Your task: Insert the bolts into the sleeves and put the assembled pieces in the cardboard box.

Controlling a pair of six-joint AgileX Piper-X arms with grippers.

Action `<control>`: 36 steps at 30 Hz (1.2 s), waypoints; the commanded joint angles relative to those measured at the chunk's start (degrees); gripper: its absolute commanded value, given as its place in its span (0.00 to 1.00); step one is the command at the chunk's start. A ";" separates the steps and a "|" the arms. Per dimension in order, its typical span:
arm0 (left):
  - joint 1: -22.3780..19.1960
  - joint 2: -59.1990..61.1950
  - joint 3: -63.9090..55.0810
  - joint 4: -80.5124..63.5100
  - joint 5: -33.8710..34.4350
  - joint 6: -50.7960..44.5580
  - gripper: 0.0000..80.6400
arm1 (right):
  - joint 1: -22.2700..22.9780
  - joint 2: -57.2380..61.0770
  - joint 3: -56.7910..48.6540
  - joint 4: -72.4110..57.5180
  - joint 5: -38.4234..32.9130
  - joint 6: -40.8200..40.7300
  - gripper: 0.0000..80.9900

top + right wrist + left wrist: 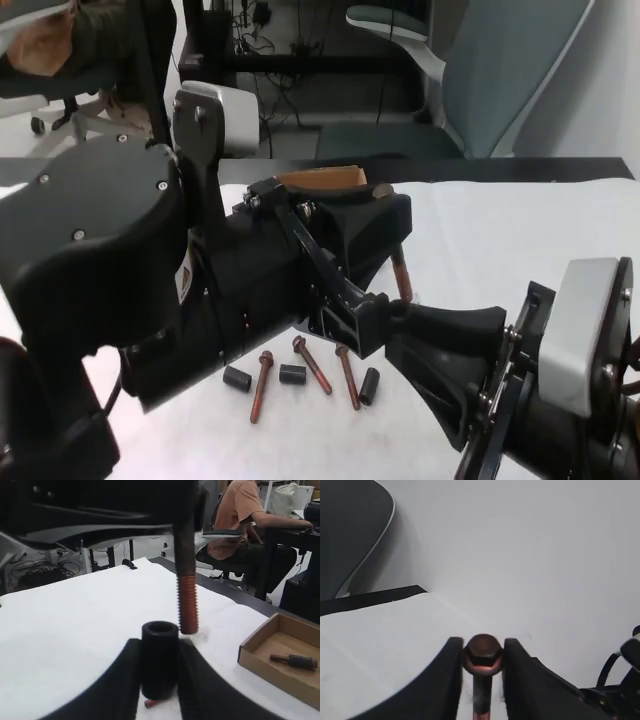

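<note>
1 brown cardboard box point(252, 661) sits aside. The left gripper point(482, 646) and right gripper point(160, 650) each grip a part: the left, a long copper threaded bolt point(188, 607) hung vertically by its head; the right, a short black sleeve point(160, 635), upright, its bore just beside the bolt's tip.

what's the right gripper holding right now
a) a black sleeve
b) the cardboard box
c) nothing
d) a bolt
A: in the right wrist view the right gripper is shut on an upright black sleeve, while the bolt is held by the left gripper.
</note>
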 commanded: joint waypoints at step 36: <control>-0.03 -1.61 -0.37 11.29 10.97 1.27 0.19 | -0.54 0.11 -2.50 -1.46 0.64 -1.15 0.01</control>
